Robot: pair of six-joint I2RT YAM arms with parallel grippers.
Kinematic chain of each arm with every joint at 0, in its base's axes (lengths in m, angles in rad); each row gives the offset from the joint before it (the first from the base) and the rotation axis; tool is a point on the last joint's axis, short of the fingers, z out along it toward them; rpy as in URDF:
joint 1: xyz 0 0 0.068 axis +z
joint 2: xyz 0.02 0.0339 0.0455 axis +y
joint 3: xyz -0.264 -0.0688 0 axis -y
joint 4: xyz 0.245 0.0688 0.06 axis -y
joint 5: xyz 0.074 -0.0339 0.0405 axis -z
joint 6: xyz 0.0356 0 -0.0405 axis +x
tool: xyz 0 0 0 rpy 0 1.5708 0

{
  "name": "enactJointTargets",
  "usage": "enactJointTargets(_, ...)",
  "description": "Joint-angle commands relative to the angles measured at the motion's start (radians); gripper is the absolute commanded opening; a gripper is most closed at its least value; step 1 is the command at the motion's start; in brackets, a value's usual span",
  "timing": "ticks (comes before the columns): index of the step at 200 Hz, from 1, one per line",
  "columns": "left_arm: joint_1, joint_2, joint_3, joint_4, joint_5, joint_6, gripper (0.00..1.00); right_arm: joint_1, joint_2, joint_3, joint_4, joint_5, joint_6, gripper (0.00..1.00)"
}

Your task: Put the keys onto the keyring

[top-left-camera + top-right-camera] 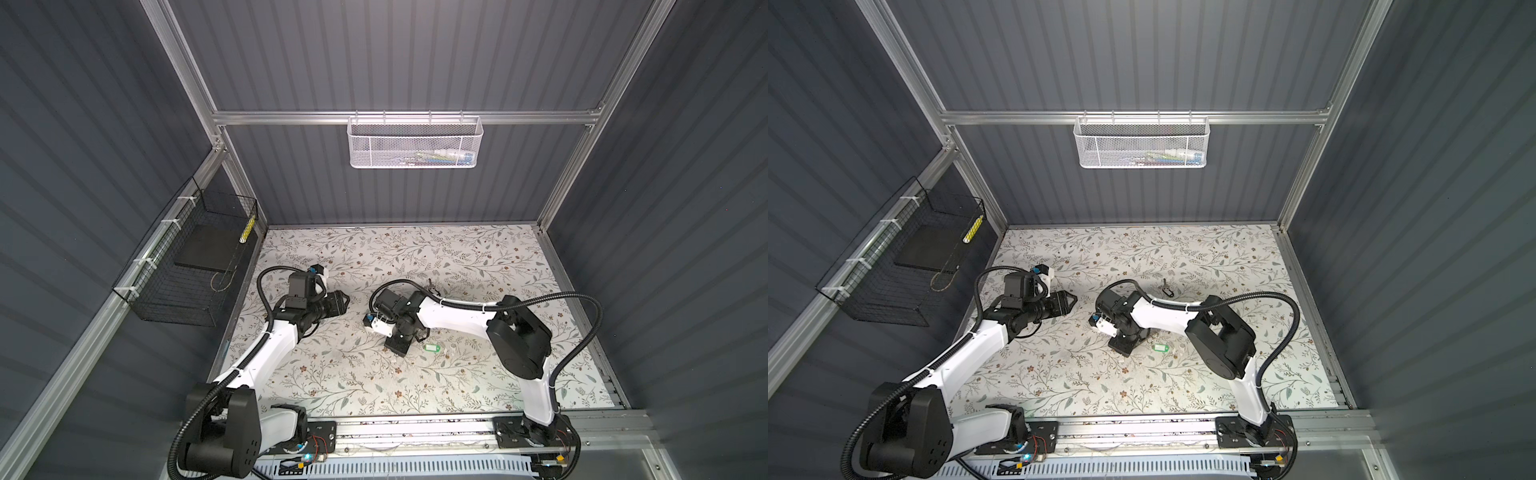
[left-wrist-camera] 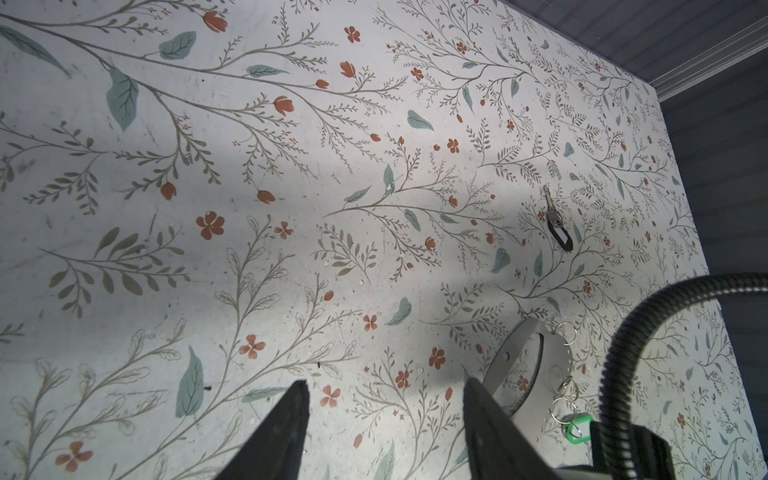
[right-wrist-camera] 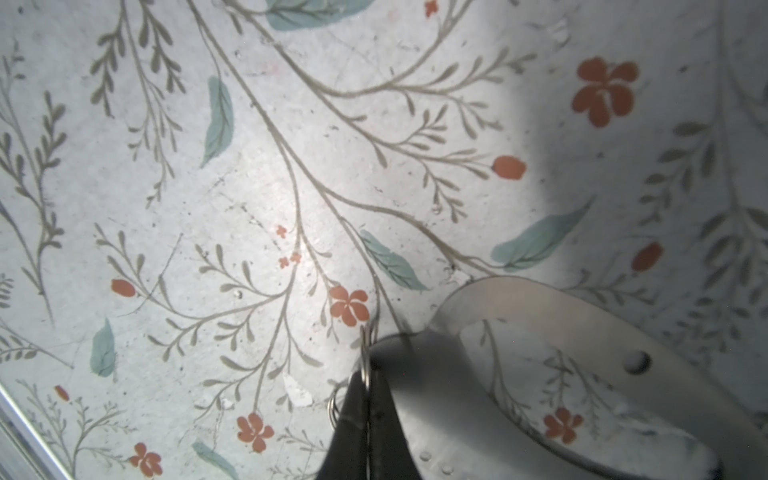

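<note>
Where right fingers (image 3: 345, 436) meet, a ring (image 3: 365, 353) sits pinched.

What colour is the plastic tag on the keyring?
The tag is green with a pale label window, clearest in a top view.

Lab test cell: aluminium frame (image 1: 270, 117), dark panels (image 1: 374, 54)

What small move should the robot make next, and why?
Probably the left gripper should move toward the key and lower over it. It is open and empty, the key lies free on the table, and the right gripper is shut on a thin metal ring.
</note>
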Motion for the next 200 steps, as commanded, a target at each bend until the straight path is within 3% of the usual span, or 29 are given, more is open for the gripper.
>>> enactJointTargets(1, 0.007, -0.006, -0.008, 0.010, 0.028, 0.020, 0.60, 0.008, -0.040, -0.011, 0.008, -0.007, -0.008, 0.00)
enactJointTargets(38, 0.007, -0.025, -0.008, 0.040, 0.105, 0.045, 0.55, 0.008, -0.117, -0.043, 0.036, 0.007, -0.017, 0.00)
enactJointTargets(73, 0.006, -0.081, -0.004, 0.084, 0.186, 0.051, 0.50, -0.025, -0.302, -0.106, 0.085, 0.019, -0.050, 0.00)
enactJointTargets(107, -0.018, -0.178, 0.023, 0.136, 0.286, 0.062, 0.43, -0.128, -0.499, -0.195, 0.147, -0.124, -0.085, 0.00)
enactJointTargets(133, -0.085, -0.238, 0.028, 0.177, 0.350, 0.162, 0.41, -0.177, -0.627, -0.291, 0.241, -0.281, -0.188, 0.00)
enactJointTargets(164, -0.190, -0.302, 0.008, 0.186, 0.385, 0.386, 0.40, -0.239, -0.731, -0.403, 0.405, -0.395, -0.252, 0.00)
enactJointTargets(200, -0.202, -0.383, -0.059, 0.256, 0.495, 0.577, 0.41, -0.267, -0.764, -0.429, 0.436, -0.452, -0.316, 0.00)
